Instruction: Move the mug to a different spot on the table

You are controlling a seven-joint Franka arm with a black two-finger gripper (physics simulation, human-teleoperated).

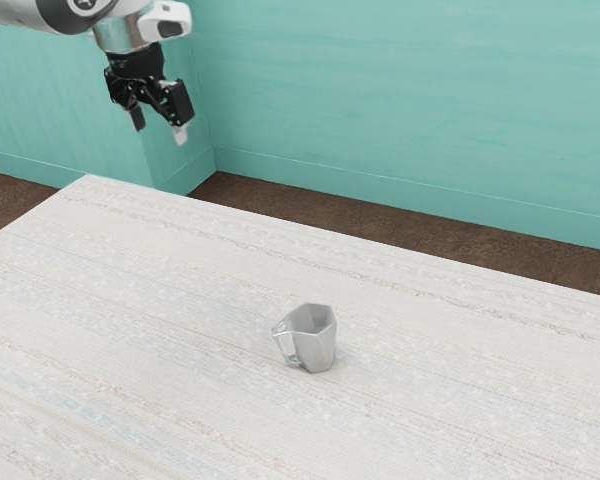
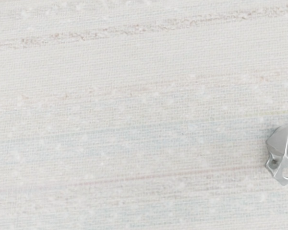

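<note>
The claw (image 1: 158, 124) hangs high in the air, well up and to the exterior view's left of the mug. Its two black fingers are spread apart with nothing between them, and one of them has a pale tip. Above it the arm (image 1: 130, 22) is white and grey, with a rounded joint.

The mug (image 1: 308, 337) stands upright on the table, well apart from the claw. It is a light grey, slightly glossy piece with flat angular facets rather than a smooth round wall. Its mouth faces up and shows only the grey inner wall. An angular handle sticks out on the side toward the exterior view's left. In the wrist view the mug (image 2: 284, 154) is seen from above, off to one side of the hand and not under it, with its facets catching the light and its handle showing as a small loop.

The table (image 1: 130, 300) around the mug is a pale, whitewashed wood-grain surface with long faint streaks of beige and blue-grey; the wrist view shows the same speckled, streaked grain (image 2: 134, 120).

Beyond the mug, past the table's far edge, lies a dark brown floor (image 1: 400, 225). Behind it rises a teal wall (image 1: 430, 90) with a brushed horizontal texture and a matching skirting strip.
</note>
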